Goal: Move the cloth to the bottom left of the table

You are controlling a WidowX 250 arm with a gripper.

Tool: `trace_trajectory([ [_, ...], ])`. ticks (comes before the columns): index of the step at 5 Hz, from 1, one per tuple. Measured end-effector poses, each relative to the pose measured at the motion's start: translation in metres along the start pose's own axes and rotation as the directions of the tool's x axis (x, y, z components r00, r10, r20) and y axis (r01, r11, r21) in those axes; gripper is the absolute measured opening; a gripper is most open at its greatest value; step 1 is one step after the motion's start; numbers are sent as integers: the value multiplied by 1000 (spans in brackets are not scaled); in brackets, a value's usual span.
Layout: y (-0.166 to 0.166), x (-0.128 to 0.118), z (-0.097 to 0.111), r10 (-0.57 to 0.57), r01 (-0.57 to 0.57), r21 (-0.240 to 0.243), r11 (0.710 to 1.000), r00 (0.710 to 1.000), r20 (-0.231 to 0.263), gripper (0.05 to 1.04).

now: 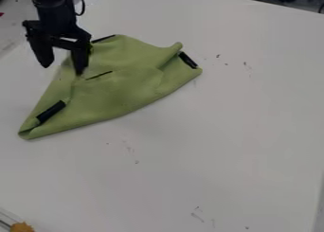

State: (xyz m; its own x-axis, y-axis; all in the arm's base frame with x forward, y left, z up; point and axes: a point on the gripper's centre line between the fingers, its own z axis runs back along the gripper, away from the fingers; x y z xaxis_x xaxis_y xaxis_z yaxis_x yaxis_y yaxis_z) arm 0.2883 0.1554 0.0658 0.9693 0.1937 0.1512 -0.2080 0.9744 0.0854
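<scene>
Arm [56, 11] is black all over, narrow section directly above the tool [63, 69], blocky, squared-off outline. Thin black cable [84, 4] bows out in a loop beside the arm, above the tool. The tool is the same black: wide, angular body at its top, stubby corner projections at the edges, two thick fingers [41, 53] below, tapering to blunt, narrow tips. Surface reads dull, mostly one dark tone. Screws and markings above the tool: too dark to tell.

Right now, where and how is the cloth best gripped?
Probably at the raised fold at the cloth's upper right, from above, with the open gripper pinching across it: that fold appears to stand up, while the middle lies flatter, giving less to pinch.
</scene>
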Motion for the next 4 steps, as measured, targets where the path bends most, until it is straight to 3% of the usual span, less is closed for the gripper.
trace_trajectory([
  [1,-10,-38,-22,51,-53,-56,997,998,-45,999],
  [2,-14,-46,-37,50,-56,-102,993,997,-57,1000],
  [3,-13,-44,-41,38,-46,-112,993,997,-69,999],
  [4,-6,-39,-37,37,-42,-73,996,997,-70,999],
])
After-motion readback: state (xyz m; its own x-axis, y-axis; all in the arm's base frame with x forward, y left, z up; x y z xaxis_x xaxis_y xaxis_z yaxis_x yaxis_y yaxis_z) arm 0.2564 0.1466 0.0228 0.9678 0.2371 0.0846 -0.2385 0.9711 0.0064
